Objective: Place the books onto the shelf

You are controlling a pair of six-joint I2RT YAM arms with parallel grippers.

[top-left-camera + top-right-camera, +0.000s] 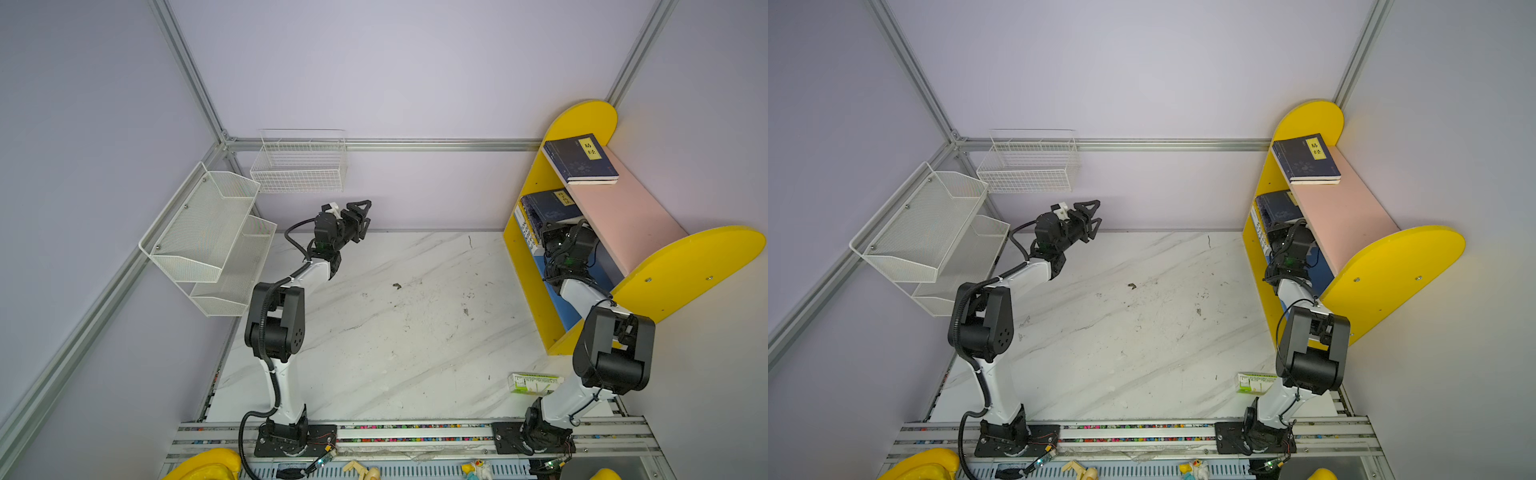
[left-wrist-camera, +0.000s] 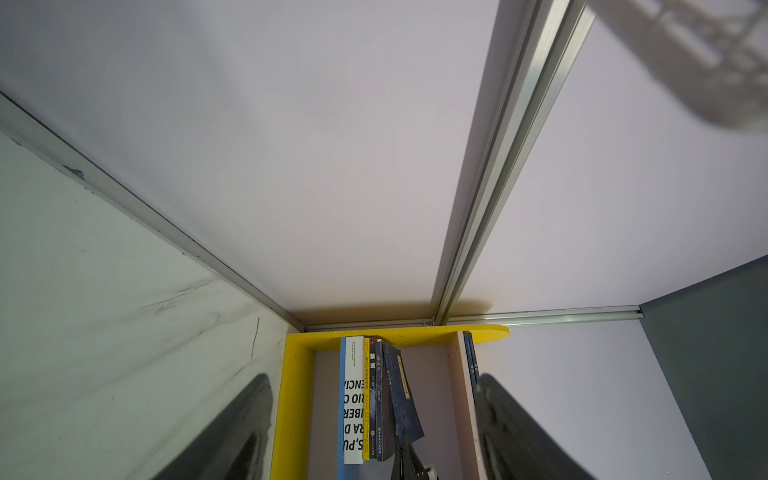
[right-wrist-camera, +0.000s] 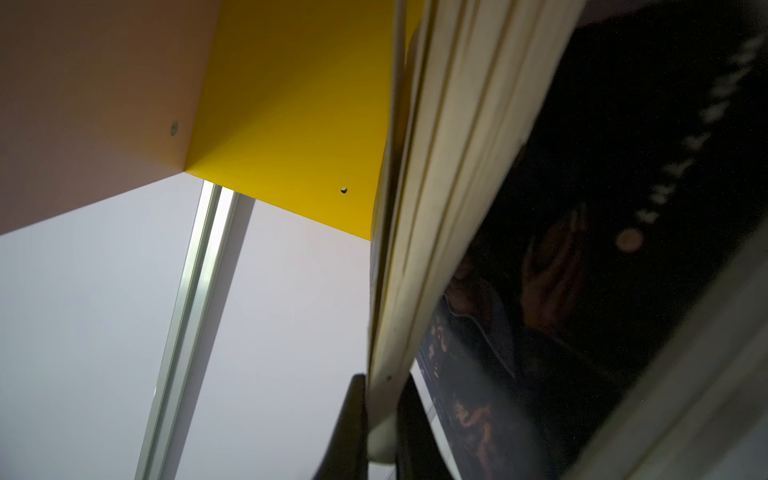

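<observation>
The shelf (image 1: pixel 681 266) (image 1: pixel 1391 257) stands at the right with yellow sides and a pink upper board. Two navy books lie stacked flat on the pink board. In the compartment below, several books (image 2: pixel 353 407) stand upright on the blue board, a white one outermost. A navy book (image 2: pixel 401 399) (image 1: pixel 548 208) leans against them. My right gripper (image 3: pixel 382 415) (image 2: pixel 405 457) reaches into that compartment and is shut on this leaning book's page edge (image 3: pixel 436 166). My left gripper (image 1: pixel 359 220) (image 1: pixel 1090 220) (image 2: pixel 372 382) hangs open and empty above the table's back left, facing the shelf.
A white mesh tiered rack (image 1: pixel 208 232) and a white wire basket (image 1: pixel 299 166) hang on the walls at the left and back. A small green-and-white box (image 1: pixel 534 382) lies by the right arm's base. The marble table (image 1: pixel 395 332) spreads between the arms.
</observation>
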